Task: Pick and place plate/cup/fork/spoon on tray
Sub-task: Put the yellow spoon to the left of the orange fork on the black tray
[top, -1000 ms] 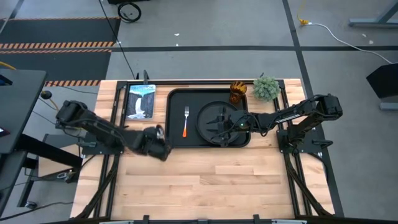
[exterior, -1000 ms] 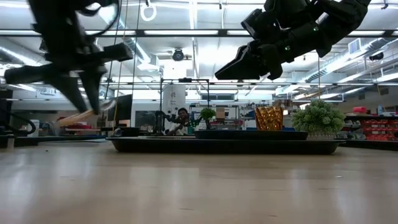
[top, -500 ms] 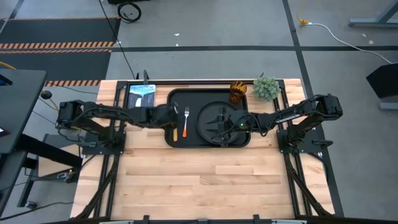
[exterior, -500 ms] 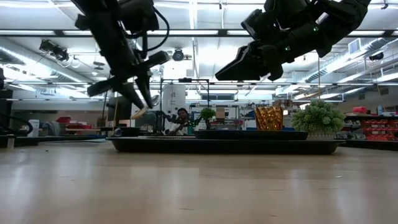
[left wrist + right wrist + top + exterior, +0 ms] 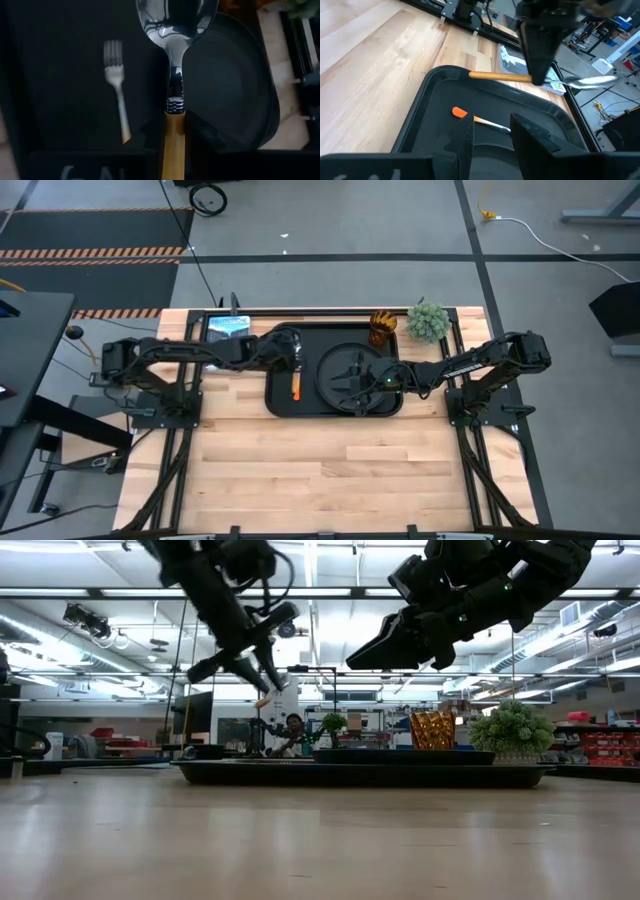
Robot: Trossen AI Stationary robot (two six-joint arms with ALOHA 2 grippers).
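Observation:
The black tray lies at the table's far middle. On it are the round black plate and the fork with its orange handle end. The amber cup stands in the tray's far right corner. My left gripper is over the tray's far left part, above the fork, shut on the spoon. My right gripper is open and empty above the plate. The fork also shows in the left wrist view. My left gripper pinches the spoon's yellow-orange handle between its two fingers, just behind the silver neck. The fingers come from above and lie across the spoon. The handle's free end sticks out on one side, the bowl on the other. The spoon is lifted clear of the tray, roughly level.
A green fuzzy plant ball stands at the far right beside the cup. A flat picture panel lies left of the tray. The light wood table stretches toward the near edge. A person shows in the room behind.
My left gripper has carried the spoon from the table near the tray's near left corner toward the far edge and the right, rising, to above the tray's far left part. It has turned toward the right. My right gripper has kept still.

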